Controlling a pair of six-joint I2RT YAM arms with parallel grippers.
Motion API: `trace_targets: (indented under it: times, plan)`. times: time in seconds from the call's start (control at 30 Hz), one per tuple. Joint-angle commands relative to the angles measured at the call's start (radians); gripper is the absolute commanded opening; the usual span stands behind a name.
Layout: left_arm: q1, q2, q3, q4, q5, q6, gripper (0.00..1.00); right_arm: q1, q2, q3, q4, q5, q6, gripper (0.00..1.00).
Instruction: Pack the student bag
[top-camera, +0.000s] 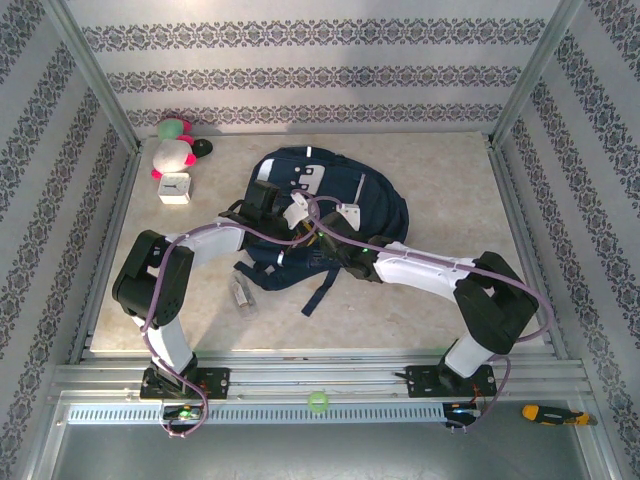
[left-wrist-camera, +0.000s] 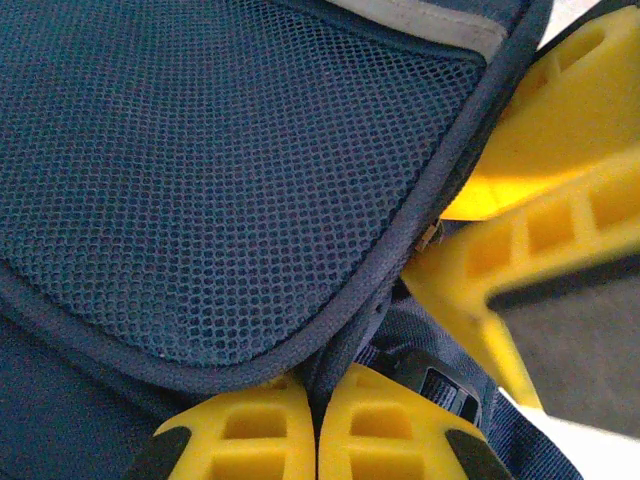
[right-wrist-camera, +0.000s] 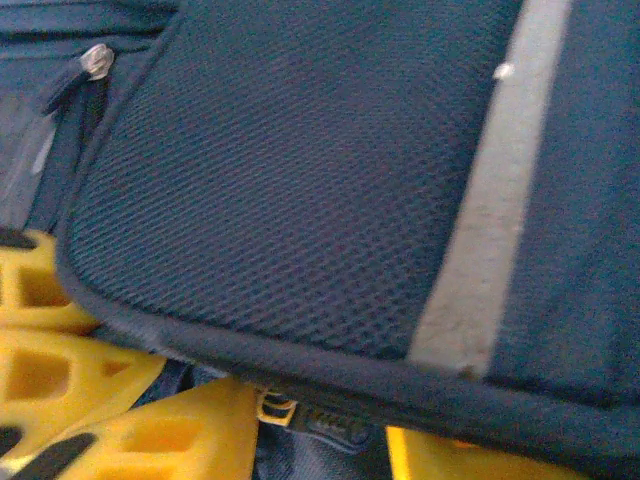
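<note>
The student bag (top-camera: 372, 205), navy with a white stripe and grey-white patches, lies flat mid-table. Both arms reach over its middle. In the left wrist view my left gripper (left-wrist-camera: 316, 385) is shut, a thin fold of the bag's dark fabric pinched between its yellow fingers under a mesh flap (left-wrist-camera: 200, 170). Beside it stand the right gripper's yellow fingers (left-wrist-camera: 560, 190). In the right wrist view my right gripper (right-wrist-camera: 320, 440) has its jaws apart below the mesh flap's edge (right-wrist-camera: 300, 350), with a zipper pull (right-wrist-camera: 300, 415) lying between them, close to the left finger.
A pink, white and green plush toy (top-camera: 172, 145) and a white cube clock (top-camera: 175, 188) sit at the back left. A clear bottle (top-camera: 243, 295) lies near the bag's left strap. On the front rail are a green ball (top-camera: 318, 401) and an orange screwdriver (top-camera: 545, 413).
</note>
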Motion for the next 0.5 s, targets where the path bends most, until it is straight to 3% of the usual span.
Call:
trace_targets:
  times: [0.0,0.2,0.47]
  plan:
    - [-0.012,0.000,0.021,0.007,0.075,-0.029,0.00,-0.022,0.008,0.019,0.002,0.088,-0.002,0.26]
    - [-0.008,0.005,0.034,-0.043,0.008,0.015,0.00,-0.043,-0.059,-0.046,0.003,0.076,-0.031,0.03]
    - [0.028,-0.001,0.055,-0.143,-0.085,0.110,0.00,-0.165,-0.205,-0.183,-0.026,-0.009,-0.078,0.00]
